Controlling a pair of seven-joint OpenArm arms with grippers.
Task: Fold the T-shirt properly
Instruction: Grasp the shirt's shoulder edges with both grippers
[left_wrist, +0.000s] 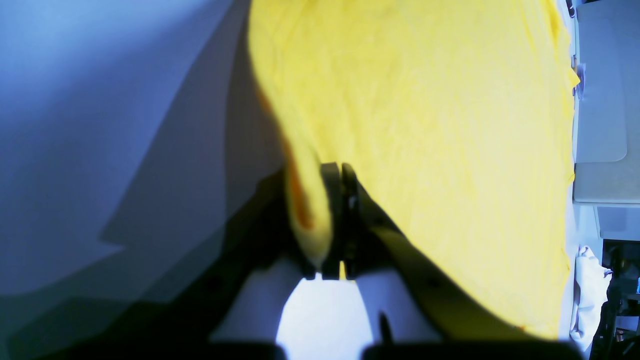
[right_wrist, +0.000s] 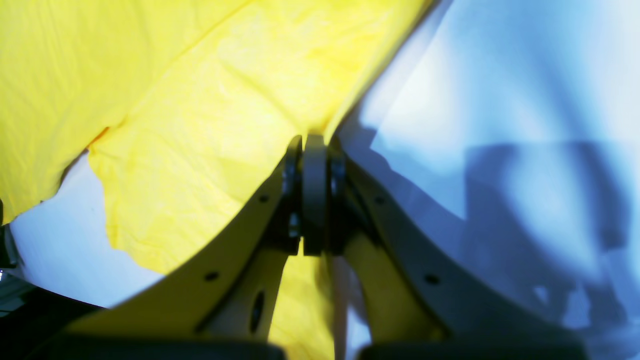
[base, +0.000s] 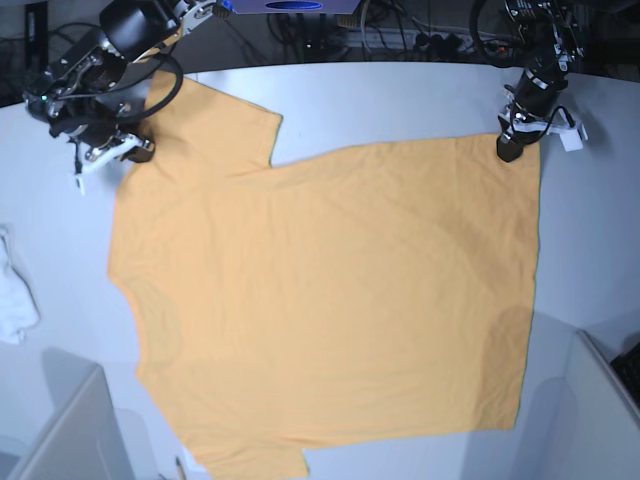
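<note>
The light-orange T-shirt (base: 330, 300) lies spread flat on the white table (base: 400, 100), one sleeve toward the far left. My left gripper (base: 510, 150) sits at the shirt's far right corner. In the left wrist view its jaws (left_wrist: 341, 170) are shut on the cloth's edge, and the T-shirt (left_wrist: 440, 125) stretches away beyond them. My right gripper (base: 138, 152) is at the far left, by the sleeve's seam. In the right wrist view this gripper (right_wrist: 315, 140) is shut on the edge of the T-shirt (right_wrist: 200, 125).
A small white cloth (base: 15, 290) lies at the table's left edge and also shows in the left wrist view (left_wrist: 590, 290). Grey bins stand at the near left (base: 70, 430) and near right (base: 605, 400). Cables and equipment line the back edge.
</note>
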